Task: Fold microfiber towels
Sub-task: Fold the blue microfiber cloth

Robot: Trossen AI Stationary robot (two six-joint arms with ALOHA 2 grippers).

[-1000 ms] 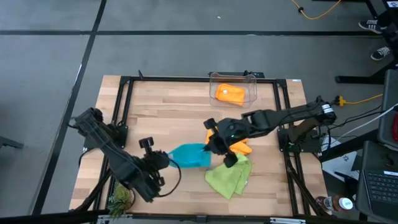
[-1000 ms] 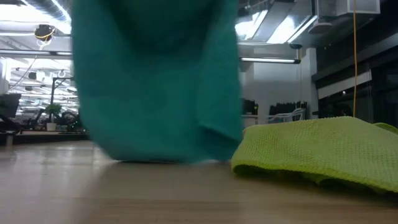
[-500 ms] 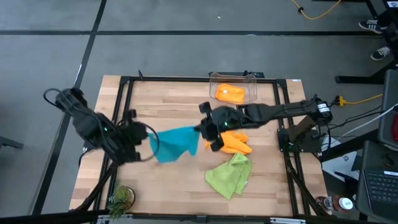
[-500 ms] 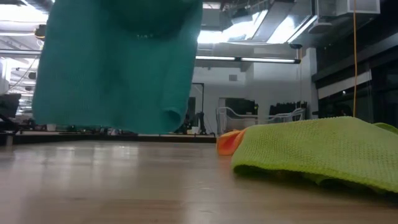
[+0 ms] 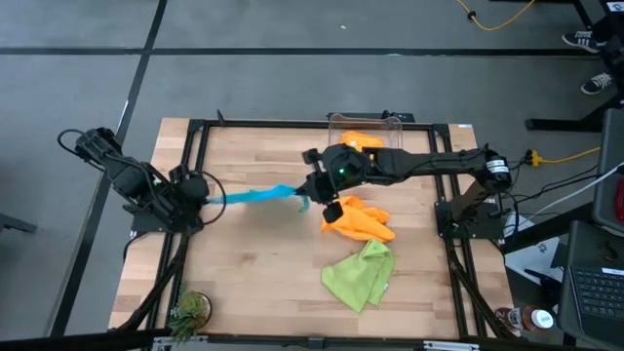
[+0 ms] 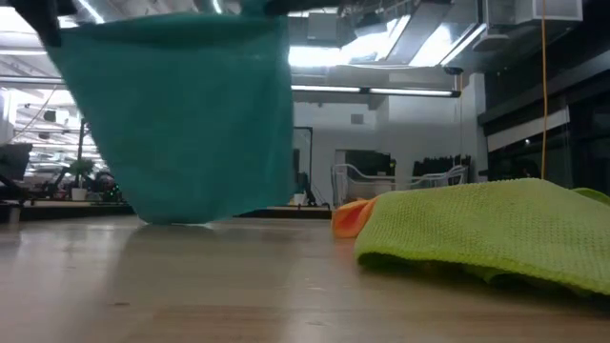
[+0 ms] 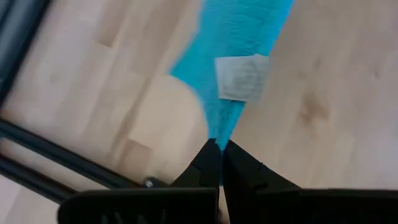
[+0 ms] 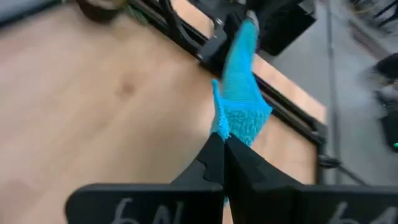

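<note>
Over the last second the teal towel (image 5: 255, 195) went from a slack bunch near the lime green towel (image 5: 359, 277) to a taut band, pulled up and away from it toward the clear bin (image 5: 368, 136). The left gripper (image 5: 198, 191) had swung outward to the far end from the bin; the right gripper (image 5: 310, 192) sat at the near end. Each claw was pinched fully closed on one corner of the teal towel, as both wrist views showed.

Judgement: stretching phase of the first fold; cloth spread but not yet laid flat (lower edge at or just above the wood in the low view; contact uncertain).

Materials: teal towel, soft looped pile, hung as a smooth sheet, white care tag (image 7: 242, 76) near one corner. Lime green towel crumpled, waffle-like weave. One orange towel (image 5: 361, 220) rumpled between the lime one and the bin; another orange towel (image 5: 359, 145) lay inside the bin. Table (image 5: 253, 292) of pale jointed planks.
</note>
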